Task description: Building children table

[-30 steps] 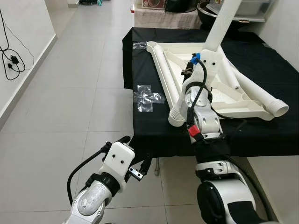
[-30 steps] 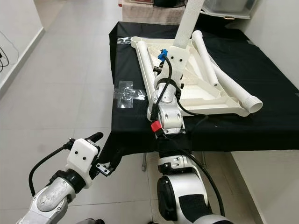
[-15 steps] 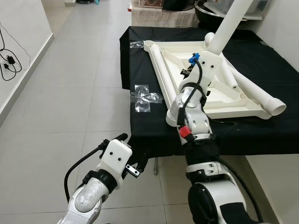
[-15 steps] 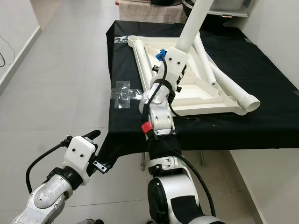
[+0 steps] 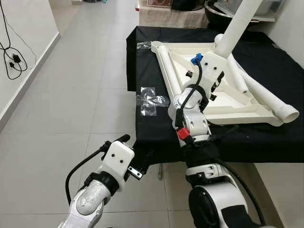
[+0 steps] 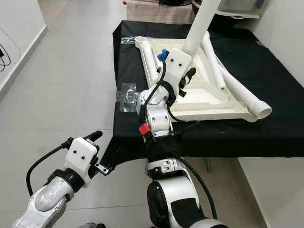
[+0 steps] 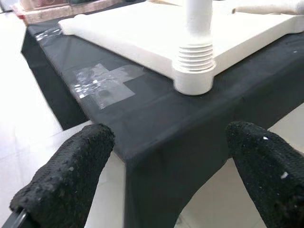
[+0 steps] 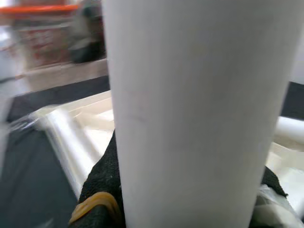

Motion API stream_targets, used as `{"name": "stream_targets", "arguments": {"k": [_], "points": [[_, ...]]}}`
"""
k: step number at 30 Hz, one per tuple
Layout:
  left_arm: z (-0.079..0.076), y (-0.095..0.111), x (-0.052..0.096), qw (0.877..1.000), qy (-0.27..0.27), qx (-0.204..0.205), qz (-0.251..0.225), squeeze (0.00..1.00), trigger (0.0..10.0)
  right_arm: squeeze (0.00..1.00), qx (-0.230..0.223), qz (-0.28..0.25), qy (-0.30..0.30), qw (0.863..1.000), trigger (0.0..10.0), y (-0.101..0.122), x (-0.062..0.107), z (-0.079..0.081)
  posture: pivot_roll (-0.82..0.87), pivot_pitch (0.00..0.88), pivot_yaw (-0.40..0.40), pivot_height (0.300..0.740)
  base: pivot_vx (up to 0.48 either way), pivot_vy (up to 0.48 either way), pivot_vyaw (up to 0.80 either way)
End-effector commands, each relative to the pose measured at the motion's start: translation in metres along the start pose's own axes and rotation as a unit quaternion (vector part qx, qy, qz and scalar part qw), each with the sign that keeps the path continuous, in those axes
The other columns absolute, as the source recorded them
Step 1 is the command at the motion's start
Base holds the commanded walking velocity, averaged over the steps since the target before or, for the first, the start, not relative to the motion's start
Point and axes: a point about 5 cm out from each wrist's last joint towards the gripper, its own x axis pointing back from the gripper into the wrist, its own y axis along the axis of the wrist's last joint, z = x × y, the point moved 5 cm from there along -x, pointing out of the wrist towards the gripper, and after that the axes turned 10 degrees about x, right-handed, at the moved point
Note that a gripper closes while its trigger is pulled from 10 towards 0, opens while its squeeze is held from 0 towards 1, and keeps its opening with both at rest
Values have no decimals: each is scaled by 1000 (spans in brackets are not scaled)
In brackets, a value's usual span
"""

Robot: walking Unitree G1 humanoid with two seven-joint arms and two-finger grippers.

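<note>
Tabletop [image 5: 223, 102]: cream plastic panel, lying upside down on the black-covered table, ribbed underside up, one corner near the table's front edge.
Left leg [image 7: 197, 28]: white tube lying along the panel's left edge.
Loose legs [image 5: 266, 95]: white tubes lying across the panel's right side.
Held leg [image 6: 202, 26]: white tube, raised steeply above the panel.

Item count, table surface
One inverted tabletop [image 5: 228, 102]; four white legs: held [image 5: 236, 26], left [image 5: 167, 69], two right [image 5: 266, 95]; one clear plastic bag [image 5: 151, 99].
</note>
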Motion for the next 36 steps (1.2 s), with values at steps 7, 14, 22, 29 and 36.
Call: {"name": "stream_targets", "arguments": {"k": [7,14,22,29,36], "points": [[0,-7,-1,1000,2,-4,9,0,10000,0,11,73,304,950,10000,-52,13,51,74,165,-92,740,0,0,0],[1,-5,-2,1000,3,-4,6,0,10000,0,53,60,437,896,10000,-58,14,54,72,170,-95,740,0,0,0],[2,-3,-3,1000,3,-5,3,0,10000,0,33,45,540,840,10000,-49,26,63,73,176,-91,740,0,0,0],[0,-3,-4,1000,-1,-6,4,0,10000,0,-50,66,513,854,10000,-51,15,56,75,180,-90,740,0,0,0],[3,-4,-5,1000,-1,-9,6,0,10000,0,-92,5,573,814,10000,-37,38,57,77,185,-85,740,0,0,0]]}}
